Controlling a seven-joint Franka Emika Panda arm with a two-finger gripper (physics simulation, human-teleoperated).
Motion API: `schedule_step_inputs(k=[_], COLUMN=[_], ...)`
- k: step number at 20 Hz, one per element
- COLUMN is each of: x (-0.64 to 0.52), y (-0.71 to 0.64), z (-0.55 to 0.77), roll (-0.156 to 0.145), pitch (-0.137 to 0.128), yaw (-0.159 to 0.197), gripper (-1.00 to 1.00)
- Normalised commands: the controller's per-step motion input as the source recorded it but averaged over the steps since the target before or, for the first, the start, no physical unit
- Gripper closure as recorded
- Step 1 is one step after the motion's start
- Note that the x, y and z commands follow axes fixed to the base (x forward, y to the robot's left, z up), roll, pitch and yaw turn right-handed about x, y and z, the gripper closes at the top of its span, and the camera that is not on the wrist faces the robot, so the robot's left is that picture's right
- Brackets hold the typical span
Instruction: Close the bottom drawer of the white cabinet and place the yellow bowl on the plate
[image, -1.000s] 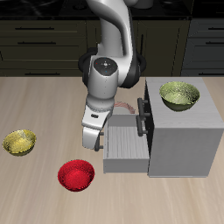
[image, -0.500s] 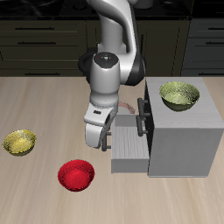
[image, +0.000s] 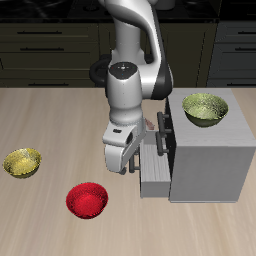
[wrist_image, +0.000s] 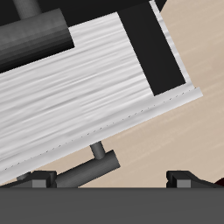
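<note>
On the table sit two bowls: yellow bowl (image: 23, 162), red bowl (image: 86, 200); on the cabinet sits the greenish bowl (image: 205, 109)

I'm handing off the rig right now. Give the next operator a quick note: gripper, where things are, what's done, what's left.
Gripper: at the bottom drawer's front by its handle, holding nothing; open or shut unclear.
Bottom drawer: partly open, sticking out of the white cabinet.
Yellow bowl: on the table, away from the cabinet, untouched.
Red bowl: near the table's front edge.
Greenish bowl: on the cabinet top.
Plate: barely visible, mostly behind the arm.
Left: finish closing the drawer, then put the yellow bowl on the plate.
</note>
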Motion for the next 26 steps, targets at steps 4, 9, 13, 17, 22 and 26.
schedule_step_inputs(k=[4, 9, 13, 17, 22, 26], x=[0.14, 0.11, 0.09, 0.14, 0.23, 0.27], y=[0.51, 0.48, 0.61, 0.73, 0.57, 0.41], z=[-0.27, -0.43, -0.35, -0.21, -0.38, -0.45], roll=[0.125, 0.113, 0.120, 0.156, 0.142, 0.093], pitch=[-0.113, -0.071, -0.037, -0.093, -0.050, 0.032], yaw=[0.020, 0.023, -0.020, -0.009, 0.048, 0.006], gripper=[-1.00, -1.00, -1.00, -1.00, -1.00, -1.00])
